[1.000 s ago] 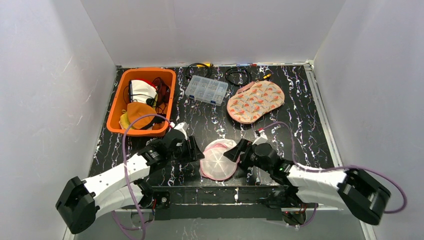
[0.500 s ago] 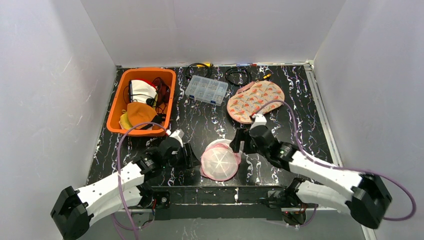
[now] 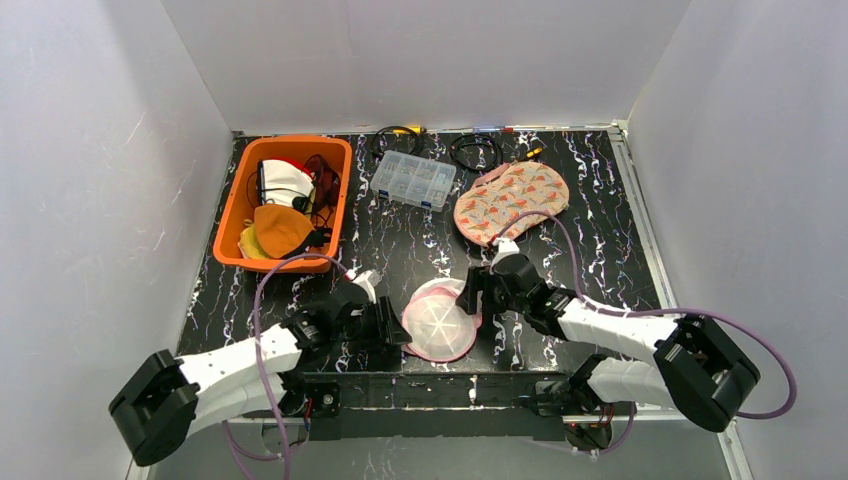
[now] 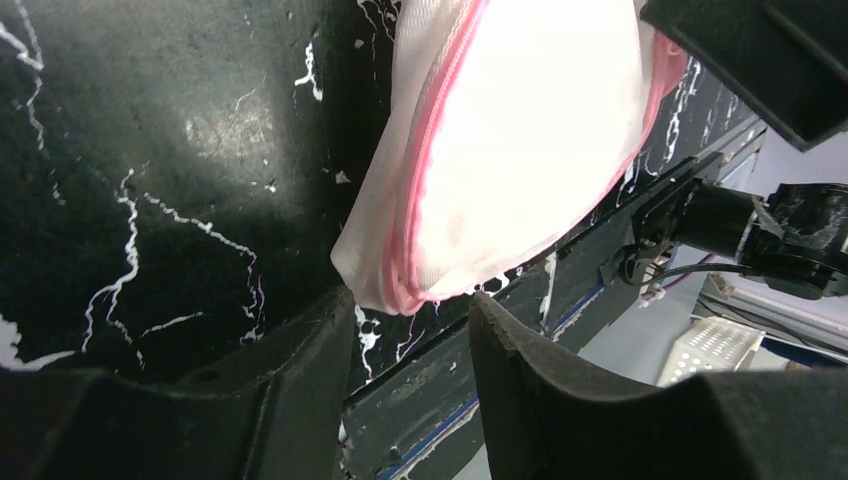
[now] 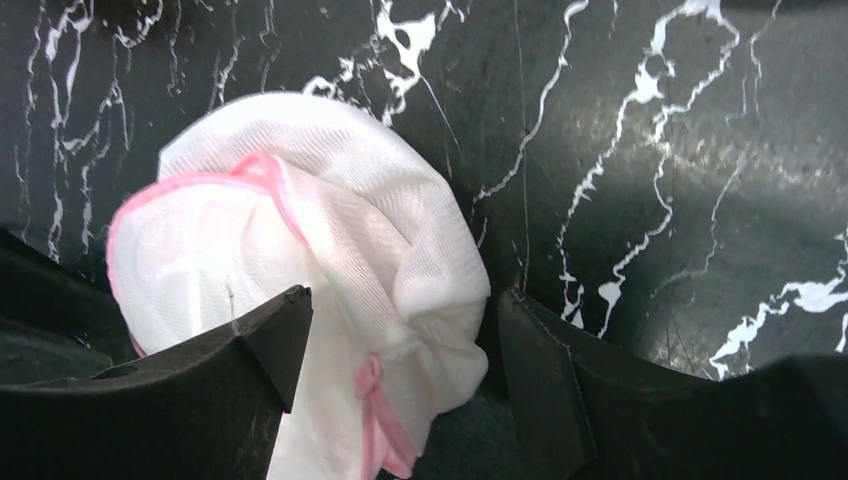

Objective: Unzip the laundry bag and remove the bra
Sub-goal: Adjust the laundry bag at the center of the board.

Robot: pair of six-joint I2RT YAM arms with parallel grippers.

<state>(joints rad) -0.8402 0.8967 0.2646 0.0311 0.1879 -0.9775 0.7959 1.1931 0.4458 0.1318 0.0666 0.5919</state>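
Note:
The laundry bag (image 3: 438, 322) is a round white mesh pouch with a pink zipper trim, lying near the table's front edge. The bra is hidden inside it. My left gripper (image 3: 397, 326) is open at the bag's left edge. In the left wrist view the bag's (image 4: 520, 150) pink-trimmed corner sits just past the gripper's (image 4: 410, 320) tips. My right gripper (image 3: 471, 295) is open at the bag's upper right edge. In the right wrist view its jaws (image 5: 400, 320) straddle the bunched mesh (image 5: 330, 250) and a pink tab (image 5: 385, 425), without pinching them.
An orange bin (image 3: 232, 215) of clothes stands at the back left. A clear compartment box (image 3: 413, 180), black cables (image 3: 475, 150) and a patterned fabric pouch (image 3: 510, 203) lie at the back. The table's front edge (image 3: 440, 378) runs just below the bag.
My right gripper has turned at the bag's upper right edge. My left gripper has shifted down and in towards the bag's left edge. The bag moved slightly.

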